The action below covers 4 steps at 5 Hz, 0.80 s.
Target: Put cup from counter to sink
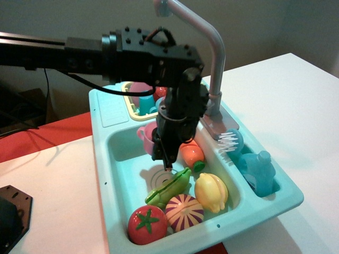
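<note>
The light-pink cup hangs over the back left part of the sink basin, above its floor. My gripper is shut on the cup, which sticks out to the left of the black fingers. The fingertips point down toward the drain rings. The ribbed pale-teal counter ledge lies behind and to the left of the basin. My black arm reaches in from the left and hides most of the yellow rack.
The basin holds a carrot, pea pod, lemon, striped onion and tomato. The grey faucet rises at the right. A brush and blue bottle fill the side compartment. The yellow rack stands behind.
</note>
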Available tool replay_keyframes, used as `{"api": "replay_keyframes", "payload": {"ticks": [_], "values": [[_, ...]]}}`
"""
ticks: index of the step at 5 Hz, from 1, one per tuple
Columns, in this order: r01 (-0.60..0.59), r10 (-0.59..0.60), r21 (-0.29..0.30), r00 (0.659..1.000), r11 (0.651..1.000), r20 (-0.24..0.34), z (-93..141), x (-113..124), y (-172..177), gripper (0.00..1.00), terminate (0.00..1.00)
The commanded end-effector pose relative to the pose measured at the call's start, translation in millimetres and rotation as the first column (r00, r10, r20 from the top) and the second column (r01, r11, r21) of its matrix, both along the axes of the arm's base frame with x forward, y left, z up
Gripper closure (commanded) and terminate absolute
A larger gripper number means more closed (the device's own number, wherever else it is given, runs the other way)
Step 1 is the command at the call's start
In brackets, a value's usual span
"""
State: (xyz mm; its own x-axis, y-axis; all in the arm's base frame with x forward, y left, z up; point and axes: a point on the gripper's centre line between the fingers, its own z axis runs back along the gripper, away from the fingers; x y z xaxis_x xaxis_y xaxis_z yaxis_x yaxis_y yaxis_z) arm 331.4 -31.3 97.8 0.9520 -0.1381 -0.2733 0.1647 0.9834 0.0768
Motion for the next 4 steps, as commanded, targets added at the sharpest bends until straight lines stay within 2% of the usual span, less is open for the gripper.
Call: {"api": "replay_keyframes", "payload": {"ticks": [1, 2, 4], "values": [[-0.022, 0.022, 0.007, 1.000, 1.000, 0.012, -9, -5, 13, 1.00, 0.00], [-0.019, 0.019, -0.015, 1.000, 1.000, -0.021, -7, -8, 15, 0.00, 0.00], [-0.054, 0.053, -0.027, 0.998, 0.998, -0.031, 13, -13, 22, 0.00, 0.00]]}}
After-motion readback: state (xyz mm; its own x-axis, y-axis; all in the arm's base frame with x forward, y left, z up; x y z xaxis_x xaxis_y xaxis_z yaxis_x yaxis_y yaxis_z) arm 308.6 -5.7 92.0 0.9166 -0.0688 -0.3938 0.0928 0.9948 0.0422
